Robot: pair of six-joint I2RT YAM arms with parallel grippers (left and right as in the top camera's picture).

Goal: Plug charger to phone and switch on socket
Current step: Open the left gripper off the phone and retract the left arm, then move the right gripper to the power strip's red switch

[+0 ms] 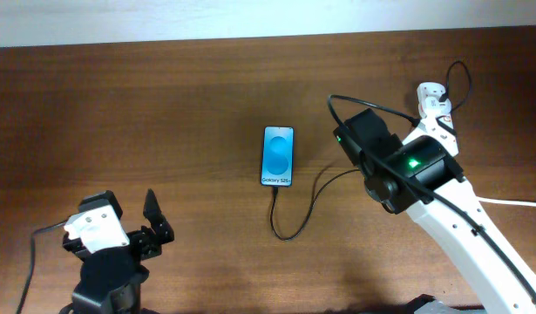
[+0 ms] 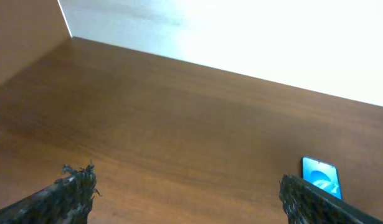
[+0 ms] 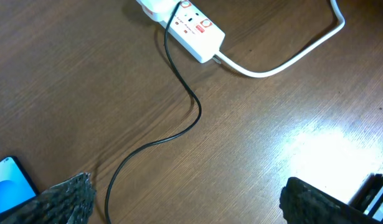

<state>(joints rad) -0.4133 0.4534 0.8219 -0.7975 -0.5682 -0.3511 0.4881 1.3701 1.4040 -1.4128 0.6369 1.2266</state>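
One corner of the phone (image 3: 10,182) in right wrist view; whole overhead.

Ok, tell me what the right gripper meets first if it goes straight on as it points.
Likely the charger cable, which crosses just ahead of the right gripper; the socket lies beyond. Depth is unclear, so it may touch the table first.

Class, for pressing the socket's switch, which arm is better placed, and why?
Probably right: the right claw hangs open close to the socket, which lies in its wrist view. The left claw sits far off, beyond the phone.
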